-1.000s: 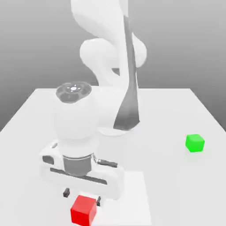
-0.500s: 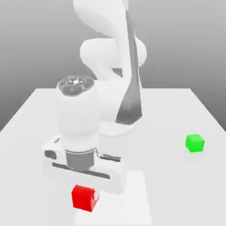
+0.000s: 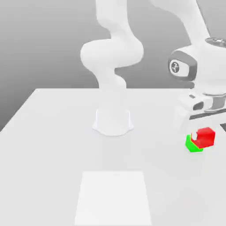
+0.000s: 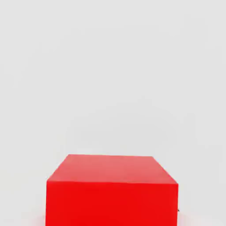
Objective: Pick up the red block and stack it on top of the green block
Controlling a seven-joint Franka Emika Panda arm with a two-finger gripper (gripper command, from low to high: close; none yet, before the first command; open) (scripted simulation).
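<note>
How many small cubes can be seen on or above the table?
2: the red block, held by the gripper above the table, and the green block, partly hidden behind it. Others may be hidden behind the arm.

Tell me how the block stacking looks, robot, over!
Gripper shut on red block. Red block partly hides green block in exterior view. Hand above table.

At the exterior view's right, you have the smooth red cube (image 3: 205, 139) in the white robot hand (image 3: 203, 133), partly before the smooth green cube (image 3: 191, 145) on the pale flat table (image 3: 48, 154).
</note>
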